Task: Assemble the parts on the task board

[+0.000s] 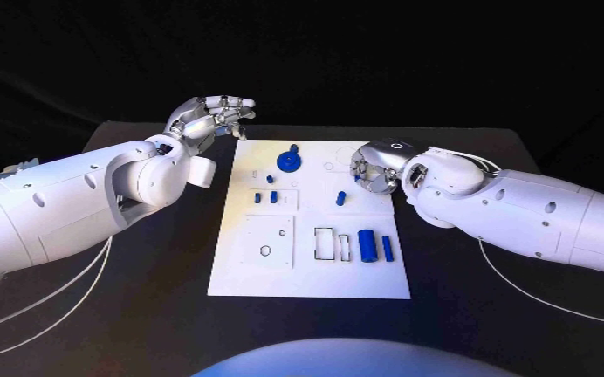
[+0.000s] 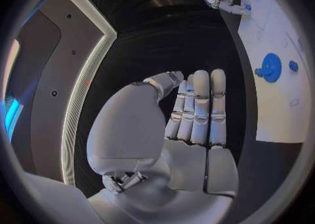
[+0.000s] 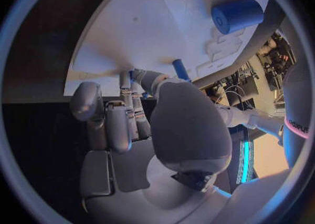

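The white task board lies mid-table. A blue gear stands near its far edge, also seen from the left wrist as the gear. Two small blue pegs and a third peg sit mid-board. A blue cylinder and a thin blue bar lie near the right edge. My left hand hovers off the board's far left corner, holding nothing. My right hand is curled over the board's far right part. A sliver of a small blue part shows between its fingertips, not yet gripped.
Recessed outlines mark the board's near left, and empty slots sit beside the cylinder. Black table surrounds the board. Both white forearms flank the board's left and right sides.
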Controlling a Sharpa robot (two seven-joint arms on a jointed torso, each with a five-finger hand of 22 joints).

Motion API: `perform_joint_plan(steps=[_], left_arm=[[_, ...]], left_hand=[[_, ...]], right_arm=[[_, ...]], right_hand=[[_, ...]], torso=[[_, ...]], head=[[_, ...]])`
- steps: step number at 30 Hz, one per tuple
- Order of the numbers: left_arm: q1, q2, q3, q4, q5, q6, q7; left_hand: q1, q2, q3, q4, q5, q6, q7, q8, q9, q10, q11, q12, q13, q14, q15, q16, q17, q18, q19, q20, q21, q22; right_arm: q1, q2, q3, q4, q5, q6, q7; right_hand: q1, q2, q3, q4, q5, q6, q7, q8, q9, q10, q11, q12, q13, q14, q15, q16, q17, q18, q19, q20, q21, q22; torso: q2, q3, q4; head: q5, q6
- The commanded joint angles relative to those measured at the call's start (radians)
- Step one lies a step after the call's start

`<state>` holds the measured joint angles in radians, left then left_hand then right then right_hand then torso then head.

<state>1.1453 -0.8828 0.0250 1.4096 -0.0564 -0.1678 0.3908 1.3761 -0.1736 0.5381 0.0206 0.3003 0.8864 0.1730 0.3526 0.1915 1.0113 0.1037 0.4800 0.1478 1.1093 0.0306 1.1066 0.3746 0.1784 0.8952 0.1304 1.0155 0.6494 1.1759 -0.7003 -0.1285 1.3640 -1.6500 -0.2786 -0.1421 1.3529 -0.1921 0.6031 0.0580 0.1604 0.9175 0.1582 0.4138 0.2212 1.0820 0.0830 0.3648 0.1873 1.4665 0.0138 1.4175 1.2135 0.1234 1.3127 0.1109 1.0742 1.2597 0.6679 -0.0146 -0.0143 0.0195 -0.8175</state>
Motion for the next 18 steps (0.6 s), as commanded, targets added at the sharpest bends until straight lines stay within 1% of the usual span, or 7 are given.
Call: perform_joint_plan(steps=[1,9,12,14,18], left_arm=[[0.000,0.000,0.001,0.002,0.008,0.019,0.005],[0.000,-0.001,0.001,0.002,0.007,0.018,-0.005],[0.000,-0.002,0.001,0.002,0.006,0.021,-0.011],[0.000,-0.002,0.001,0.002,0.005,0.025,-0.017],[0.000,-0.003,0.001,0.002,-0.001,0.036,-0.031]], left_hand=[[-0.014,-0.001,-0.005,-0.001,-0.001,-0.006,0.001,-0.002,-0.001,-0.006,0.000,0.005,0.001,-0.009,-0.001,-0.005,-0.002,0.005,-0.003,-0.002,-0.006,-0.002],[-0.014,-0.001,-0.005,-0.002,-0.001,-0.011,0.003,-0.005,-0.002,-0.015,0.002,0.007,0.002,-0.009,0.001,-0.005,-0.002,0.005,-0.002,-0.001,-0.009,-0.004],[-0.015,-0.001,-0.006,-0.002,-0.001,-0.014,0.005,-0.006,-0.002,-0.020,0.003,0.007,0.002,-0.009,0.002,-0.005,-0.002,0.005,-0.001,0.000,-0.010,-0.004],[-0.015,-0.002,-0.006,-0.003,-0.001,-0.016,0.006,-0.007,-0.002,-0.028,0.006,0.006,0.002,-0.010,0.003,-0.005,-0.003,0.005,0.000,0.001,-0.012,-0.006],[-0.017,-0.003,-0.006,-0.004,-0.001,-0.018,0.009,-0.008,-0.003,-0.045,0.010,0.004,0.001,-0.014,0.007,-0.007,-0.004,0.005,0.000,0.003,-0.016,-0.008]], right_arm=[[-0.008,0.004,-0.004,-0.008,-0.026,0.022,-0.026],[-0.012,0.012,-0.005,-0.011,-0.056,0.029,-0.050],[-0.013,0.015,-0.006,-0.013,-0.072,0.044,-0.064],[-0.014,0.016,-0.007,-0.012,-0.083,0.058,-0.072],[-0.015,0.018,-0.008,-0.010,-0.101,0.087,-0.088]], right_hand=[[-0.001,0.010,0.004,-0.001,-0.006,0.009,-0.002,0.003,0.002,0.008,-0.001,-0.004,-0.003,0.029,-0.009,0.005,0.001,-0.016,0.006,-0.001,0.008,0.003],[0.002,0.029,0.019,-0.018,-0.018,0.025,-0.008,0.007,0.007,0.024,-0.007,-0.008,-0.005,0.031,-0.015,0.007,0.005,-0.019,0.014,-0.006,0.024,0.017],[0.001,0.028,0.021,-0.021,-0.020,0.024,-0.008,0.006,0.007,0.023,-0.007,-0.010,-0.006,0.031,-0.015,0.008,0.007,-0.019,0.015,-0.007,0.026,0.019],[-0.002,0.026,0.023,-0.024,-0.022,0.020,-0.006,0.002,0.006,0.020,-0.005,-0.014,-0.008,0.031,-0.014,0.008,0.007,-0.019,0.013,-0.007,0.024,0.019],[-0.005,0.023,0.024,-0.027,-0.024,0.017,-0.004,-0.001,0.005,0.017,-0.003,-0.019,-0.010,0.031,-0.012,0.007,0.005,-0.019,0.012,-0.007,0.022,0.019]], torso=[[0.000,-0.0003,-0.0003],[0.000,-0.0004,-0.0005],[0.000,-0.0011,-0.0001],[-0.001,-0.0013,0.0005],[-0.001,-0.0012,0.0007]], head=[[0.000,-0.002],[-0.002,-0.006],[-0.004,-0.006],[-0.004,-0.008],[-0.004,-0.009]])
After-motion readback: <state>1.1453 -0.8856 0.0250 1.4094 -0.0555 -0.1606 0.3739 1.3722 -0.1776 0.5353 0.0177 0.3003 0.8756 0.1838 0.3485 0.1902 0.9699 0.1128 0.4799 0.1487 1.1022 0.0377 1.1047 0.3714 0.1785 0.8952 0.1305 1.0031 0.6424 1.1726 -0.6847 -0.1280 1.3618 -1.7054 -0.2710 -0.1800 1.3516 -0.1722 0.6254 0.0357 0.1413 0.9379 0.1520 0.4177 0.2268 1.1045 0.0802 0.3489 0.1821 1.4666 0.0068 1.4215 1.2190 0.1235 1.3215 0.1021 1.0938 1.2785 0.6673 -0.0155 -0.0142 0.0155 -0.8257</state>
